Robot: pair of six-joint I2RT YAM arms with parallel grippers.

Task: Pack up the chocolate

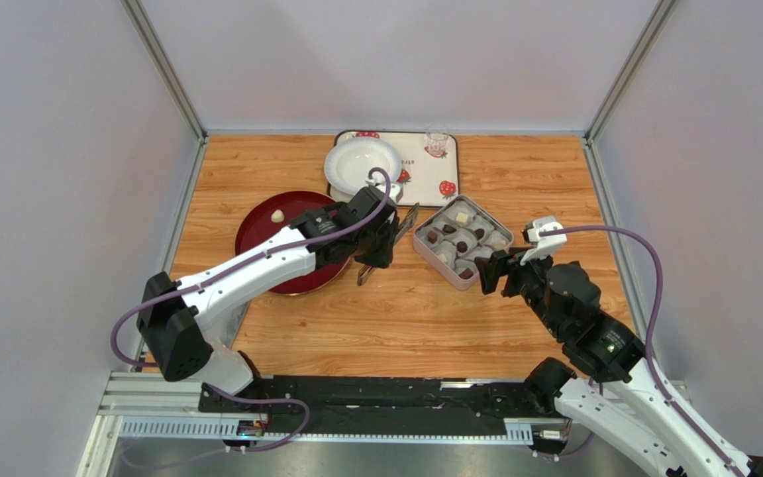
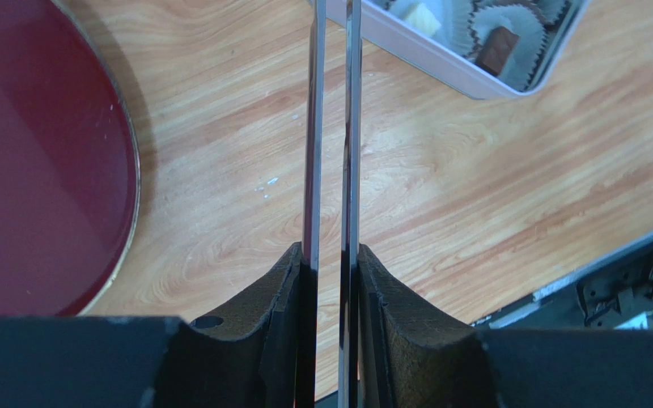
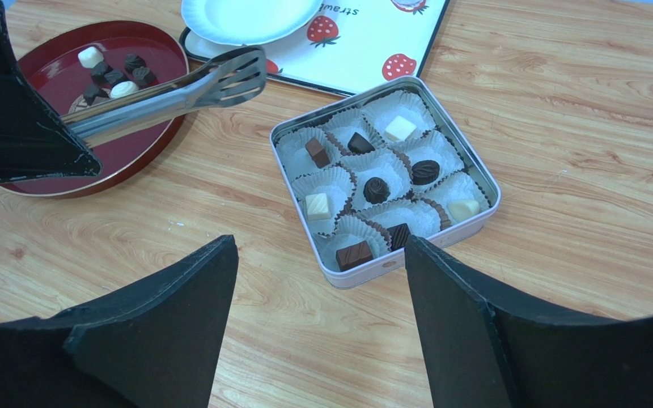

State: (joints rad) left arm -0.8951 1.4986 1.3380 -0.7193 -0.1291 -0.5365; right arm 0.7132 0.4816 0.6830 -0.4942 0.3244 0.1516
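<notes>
The chocolate (image 3: pixel 377 189) lies in two places. Dark brown and cream-white pieces sit one to a cup in the white paper cups (image 3: pixel 338 180) of the square tin (image 3: pixel 338 105), which rests on the worktop (image 1: pixel 405 328) right of centre, nearer the far edge than the near edge. A further cluster of dark and cream pieces (image 3: pixel 113 75) lies on the red plate (image 3: pixel 125 157), which sits toward the left edge of the worktop, well apart from the tin.

Note the left end effector (image 1: pixel 378 241): its fingers are pressed against the two arms of the metal tongs (image 3: pixel 177 89), pinching them so that the blades stand nearly together. The tongs reach out over the rim of the red plate, with their tips above bare wood between the plate and the tin.

Note the right end effector (image 3: pixel 320 246): its fingers are spread wide and grip nothing. It hangs high above the worktop at the right side of the tin, near its near-right corner, well clear of the tin.

At the far edge, near its middle, a strawberry-print tray (image 3: pixel 364 42) carries a white bowl (image 3: pixel 245 13).
</notes>
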